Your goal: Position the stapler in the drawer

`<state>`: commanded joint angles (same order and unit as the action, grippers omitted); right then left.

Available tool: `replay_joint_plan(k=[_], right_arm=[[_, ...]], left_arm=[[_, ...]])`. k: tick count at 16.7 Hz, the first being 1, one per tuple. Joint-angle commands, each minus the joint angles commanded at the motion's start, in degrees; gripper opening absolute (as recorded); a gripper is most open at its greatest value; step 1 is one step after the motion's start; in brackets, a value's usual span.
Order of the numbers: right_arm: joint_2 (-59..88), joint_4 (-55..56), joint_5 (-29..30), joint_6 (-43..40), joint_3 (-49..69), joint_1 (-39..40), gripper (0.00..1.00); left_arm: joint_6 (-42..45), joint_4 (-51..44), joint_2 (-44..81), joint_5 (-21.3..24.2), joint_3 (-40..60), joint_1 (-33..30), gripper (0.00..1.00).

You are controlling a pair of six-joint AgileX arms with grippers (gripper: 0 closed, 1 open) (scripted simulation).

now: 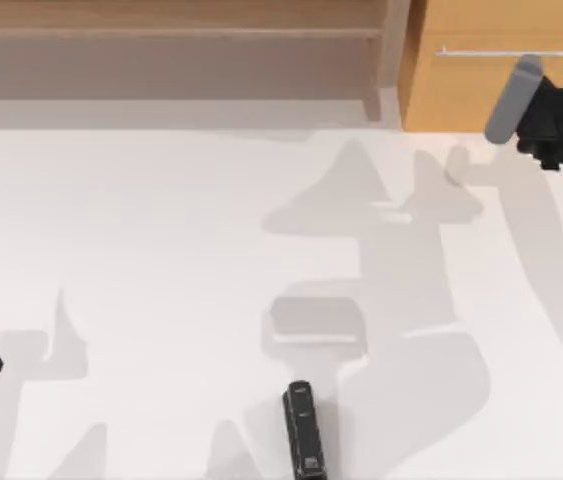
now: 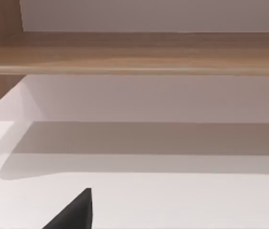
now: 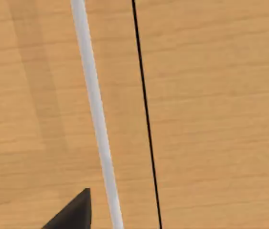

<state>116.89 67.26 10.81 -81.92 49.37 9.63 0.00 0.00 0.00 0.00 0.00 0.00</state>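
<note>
Nearby, right gripper, grip perhaps unreadable, facing drawer's smooth orange-wood front.

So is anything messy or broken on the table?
Nothing stands out. The stapler lies flat near the table's front edge, whole and alone. The drawer at the back right is shut, its handle straight, with the right gripper close to it.

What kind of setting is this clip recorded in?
Most likely a rendered tabletop office mock-up: a plain white table carries a small slim black stapler, a grey-brown wooden shelf unit and a light orange-wood drawer front with a thin silver bar handle, close to the right gripper.
</note>
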Motion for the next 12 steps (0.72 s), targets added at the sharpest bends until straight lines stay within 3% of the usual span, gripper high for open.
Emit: replay_joint_plan(k=[5,12], right_arm=[[10.5,6.1,1.3,-7.1,4.6,0.5,1.0],[11.1,5.8,1.1,-7.3,5.4,0.2,1.0]], left_arm=[[0.0,0.0,0.0,0.0,0.0,0.0,1.0],[0.0,0.0,0.0,0.0,0.0,0.0,1.0]])
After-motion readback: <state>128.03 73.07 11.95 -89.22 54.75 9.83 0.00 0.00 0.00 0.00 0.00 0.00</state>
